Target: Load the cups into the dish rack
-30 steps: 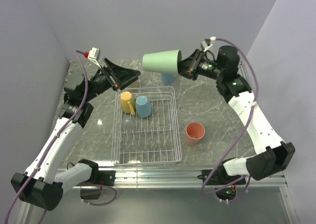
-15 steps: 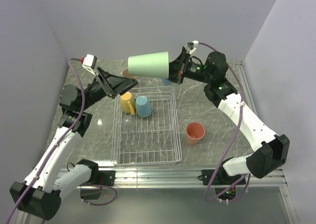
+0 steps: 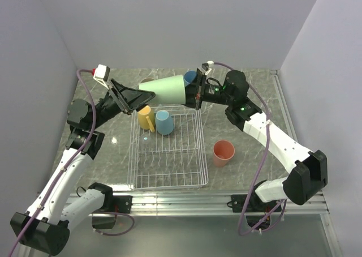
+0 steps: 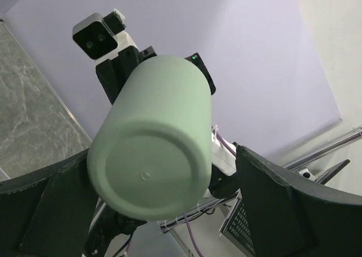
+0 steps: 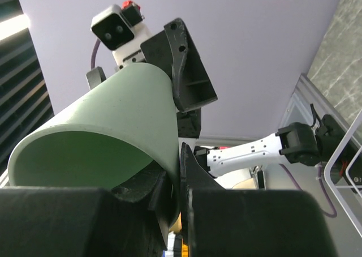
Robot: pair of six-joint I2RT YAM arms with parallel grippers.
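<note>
Right gripper (image 3: 192,93), mine, pinches the green cup (image 3: 164,90) by its rim, level above the 12 o'clock edge of the dish rack (image 3: 169,185). At the cup's 9 o'clock, my left gripper (image 3: 134,98) is spread about the base. It should close squarely before I release.

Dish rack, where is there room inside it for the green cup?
The white wire dish rack is bare across its whole near half and in its far right corner. It is crowded only at the far left, where the yellow plastic mug and light-blue plastic cup sit together.
</note>
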